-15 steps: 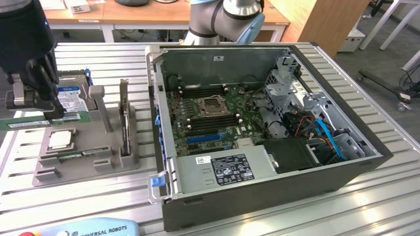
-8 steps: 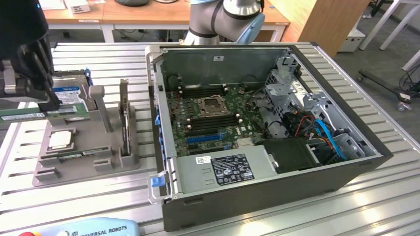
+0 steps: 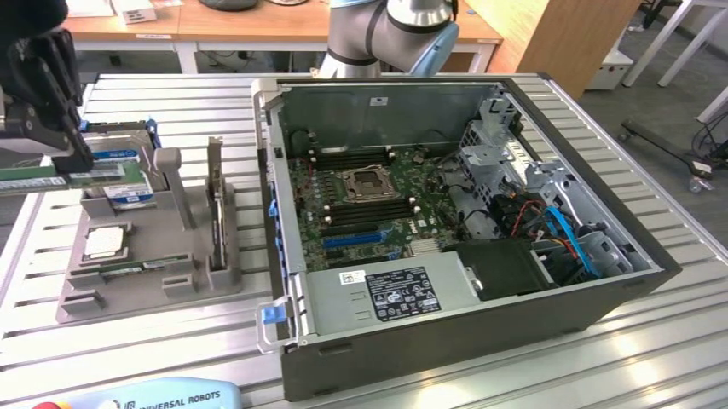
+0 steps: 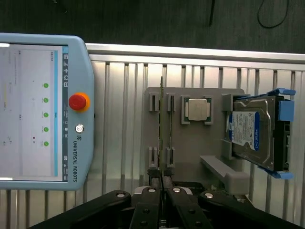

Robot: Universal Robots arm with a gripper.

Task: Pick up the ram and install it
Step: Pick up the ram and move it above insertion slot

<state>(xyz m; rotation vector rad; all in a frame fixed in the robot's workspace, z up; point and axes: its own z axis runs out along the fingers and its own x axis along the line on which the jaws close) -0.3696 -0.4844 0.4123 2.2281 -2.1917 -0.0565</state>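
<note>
Item, arm: you have the Universal Robots arm's joint [image 3: 393, 30] behind the open computer case [image 3: 376, 106], with the wrist carried out to the exterior view's left, over the grey parts tray [image 3: 187, 256]. Item, gripper [image 3: 75, 162]: it points down at the tray, and in the wrist view the gripper [image 4: 162, 180] has its jaws pressed together on the ram [image 4: 162, 124], which you see there edge-on as a thin line running away from the fingers [image 4: 153, 187]. Item, ram [image 3: 34, 182]: it is held level in the exterior view, a pale green strip clear of the tray and well apart from the motherboard [image 3: 364, 196] inside the case. Item, second green stick [image 3: 114, 271]: lying in a slot at the tray's near end. Item, processor chip [image 4: 196, 109]: seated in its square recess beside the stick slots. Item, hard drive [image 4: 255, 131]: standing in its bracket on the same tray. Item, teach pendant [image 4: 43, 112]: on the slatted table [image 4: 124, 119] just beside the tray.
</note>
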